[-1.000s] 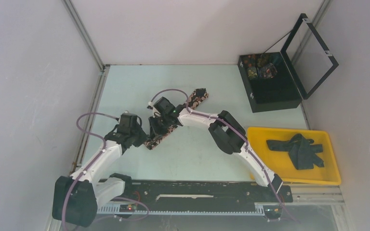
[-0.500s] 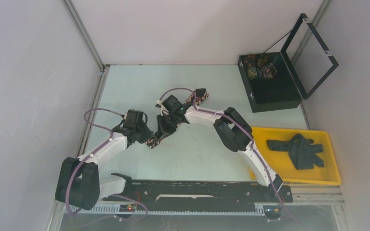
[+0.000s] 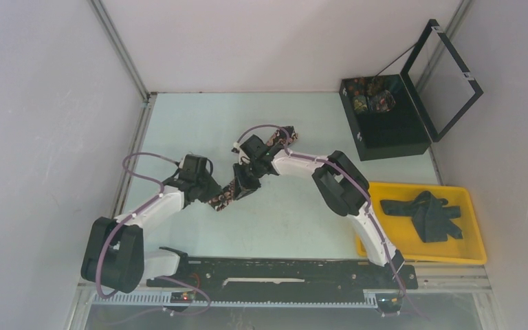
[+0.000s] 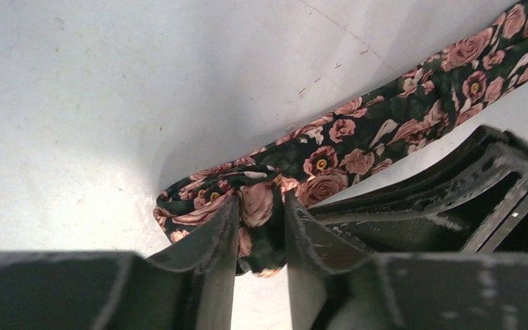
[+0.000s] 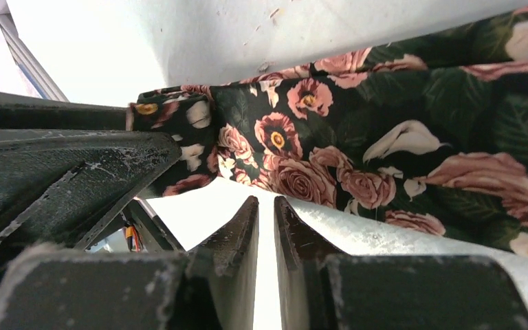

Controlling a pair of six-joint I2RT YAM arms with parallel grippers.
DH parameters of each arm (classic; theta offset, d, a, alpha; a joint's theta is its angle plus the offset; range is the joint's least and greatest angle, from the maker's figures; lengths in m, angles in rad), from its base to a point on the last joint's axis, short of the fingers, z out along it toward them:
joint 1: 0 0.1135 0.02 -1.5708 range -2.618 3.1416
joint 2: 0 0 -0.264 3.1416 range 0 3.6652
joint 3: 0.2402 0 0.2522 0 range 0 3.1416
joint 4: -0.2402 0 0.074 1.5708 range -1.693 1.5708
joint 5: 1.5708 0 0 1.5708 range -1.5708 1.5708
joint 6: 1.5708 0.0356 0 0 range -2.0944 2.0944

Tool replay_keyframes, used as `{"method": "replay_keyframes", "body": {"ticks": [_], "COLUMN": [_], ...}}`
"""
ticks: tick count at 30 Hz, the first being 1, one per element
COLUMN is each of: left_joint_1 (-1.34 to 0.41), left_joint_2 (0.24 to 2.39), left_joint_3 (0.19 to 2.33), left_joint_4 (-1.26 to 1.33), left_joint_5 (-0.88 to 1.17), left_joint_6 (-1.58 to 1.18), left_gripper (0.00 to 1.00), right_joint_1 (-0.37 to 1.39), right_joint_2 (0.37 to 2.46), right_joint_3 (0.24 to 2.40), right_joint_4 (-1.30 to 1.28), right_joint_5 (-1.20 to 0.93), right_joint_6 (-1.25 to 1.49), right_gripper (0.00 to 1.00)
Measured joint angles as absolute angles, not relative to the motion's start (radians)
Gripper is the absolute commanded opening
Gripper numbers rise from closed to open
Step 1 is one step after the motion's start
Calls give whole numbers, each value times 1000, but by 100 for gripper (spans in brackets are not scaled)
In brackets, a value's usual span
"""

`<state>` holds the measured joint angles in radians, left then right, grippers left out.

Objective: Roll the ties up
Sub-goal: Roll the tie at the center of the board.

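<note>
A black tie with pink roses (image 3: 280, 139) lies diagonally across the middle of the table. Its near left end (image 4: 199, 199) is curled into a small fold. My left gripper (image 3: 213, 197) is at that end, and in the left wrist view the left gripper (image 4: 261, 201) is slightly open around a bunch of the folded fabric. My right gripper (image 3: 243, 184) sits just to the right over the tie's middle. In the right wrist view the right gripper (image 5: 266, 201) is shut and empty, and the tie (image 5: 399, 124) lies flat just beyond its tips.
A black box with its lid up (image 3: 393, 137) stands at the back right with rolled patterned ties (image 3: 370, 96) inside. A yellow tray (image 3: 419, 256) at the right holds dark ties (image 3: 426, 214). A black rail (image 3: 282, 271) runs along the near edge.
Both grippers have moved right and slightly away along the tie. The near end of the tie has bunched into a fold. The left jaws have parted a little around the fabric.
</note>
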<state>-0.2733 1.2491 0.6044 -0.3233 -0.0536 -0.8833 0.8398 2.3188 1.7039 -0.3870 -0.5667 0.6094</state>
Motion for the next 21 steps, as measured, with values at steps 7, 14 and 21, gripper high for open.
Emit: {"method": "replay_keyframes", "body": {"ticks": [7, 14, 21], "left_joint_1": [-275, -275, -260], "left_joint_2": [1240, 1213, 1174], "left_joint_3": [631, 644, 706], "left_joint_4": [-334, -368, -445], "left_joint_5": [-57, -59, -103], "left_joint_6": [-883, -881, -842], "left_gripper": [48, 55, 52], "right_joint_1": [852, 878, 905], "right_joint_2": [2279, 2247, 2227], "right_joint_3": [1662, 1608, 1571], "right_joint_4": [-386, -380, -368], "right_joint_5": [-541, -522, -506], "right_joint_6": [605, 598, 598], "right_gripper": [17, 17, 17]}}
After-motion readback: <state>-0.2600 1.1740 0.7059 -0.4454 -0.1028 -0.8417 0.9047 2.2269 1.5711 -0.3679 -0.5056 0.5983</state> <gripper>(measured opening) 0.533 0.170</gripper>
